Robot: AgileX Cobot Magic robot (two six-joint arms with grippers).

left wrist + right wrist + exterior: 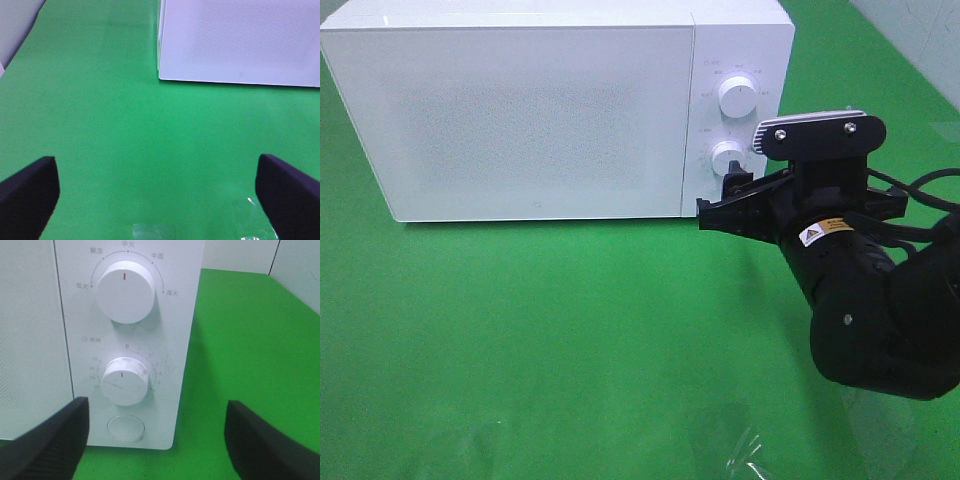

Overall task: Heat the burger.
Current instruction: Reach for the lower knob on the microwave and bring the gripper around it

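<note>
From my station the white microwave (540,110) stands at the back of the green cloth (570,330) with its frosted door (520,120) shut flush against the body. I cannot tell where the burger is: none of my three views shows it, and the door panel is too opaque to see through. The right gripper (732,195) is up at the control panel on the microwave's right side, its jaws spread wide with nothing between them. On the right wrist camera its two dark fingers (50,440) frame the lower part of the panel, one in front of the door's edge, the other over bare cloth beside the microwave. Between them I see the lower knob (125,381), its red mark upright in line with the red zero above it, and just under it a round button (126,428). The upper knob (125,288) has its red mark pointing straight up. From the high camera a fingertip overlaps the lower knob's edge; whether it touches, I cannot tell. The left gripper (157,192) hangs high over open cloth in front of the microwave's left corner, its fingers (30,192) fully apart and holding nothing.
</note>
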